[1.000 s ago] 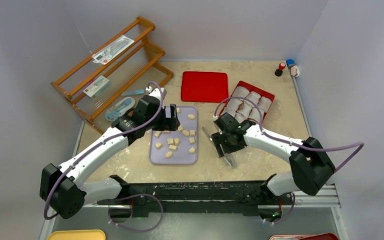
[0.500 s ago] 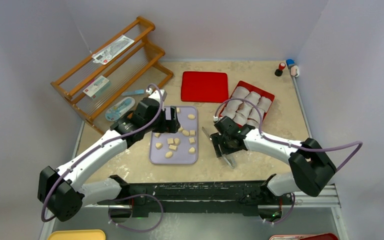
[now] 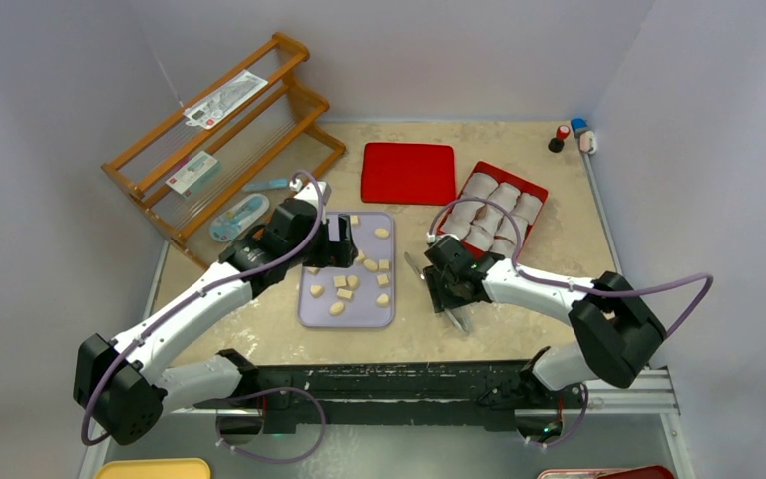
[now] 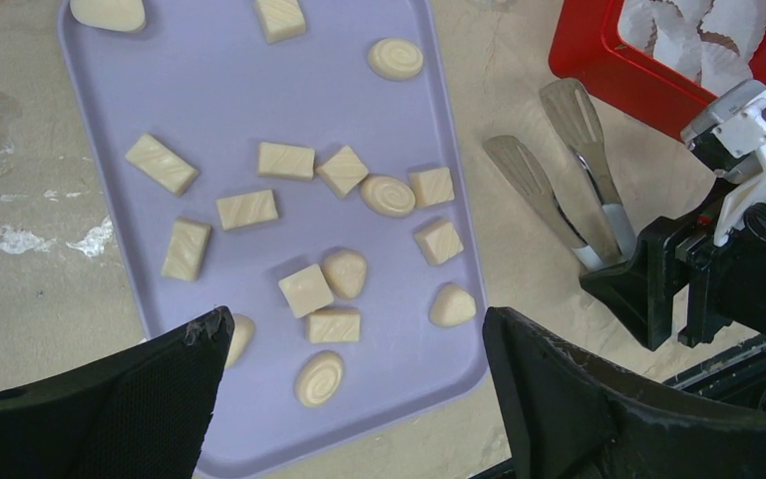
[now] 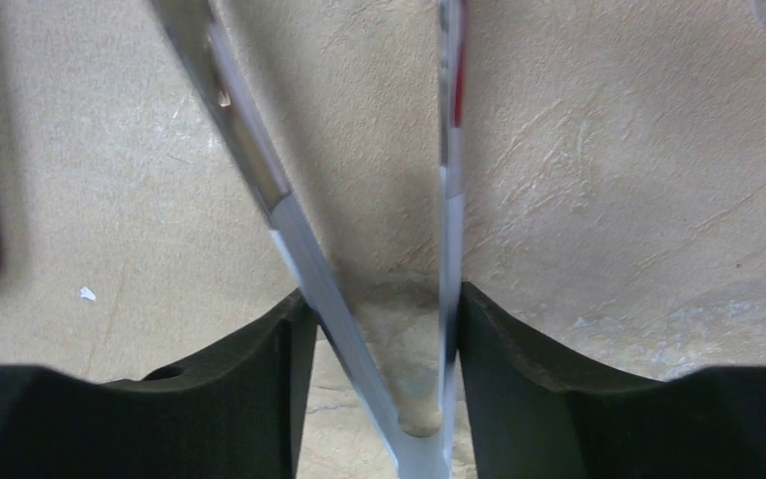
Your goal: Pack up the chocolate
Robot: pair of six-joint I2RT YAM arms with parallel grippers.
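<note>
The chocolate pieces are showing smooth, faintly glossy faces, some with moulded swirls. The lavender tray is looking like smooth matt plastic. The tongs are gleaming as bare metal. The red box is shining like glossy plastic. The cups are showing white crinkled paper. The rack, upper left in the top view, is showing varnished wood. The tabletop is looking matt, mottled and scuffed.

The top camera looks steeply down from the near edge over the whole table; the left wrist camera hangs closer above the tray and tongs — both shared with the top view. The right wrist camera sits nearest, pressed against the tongs — probably pointing almost straight down.
</note>
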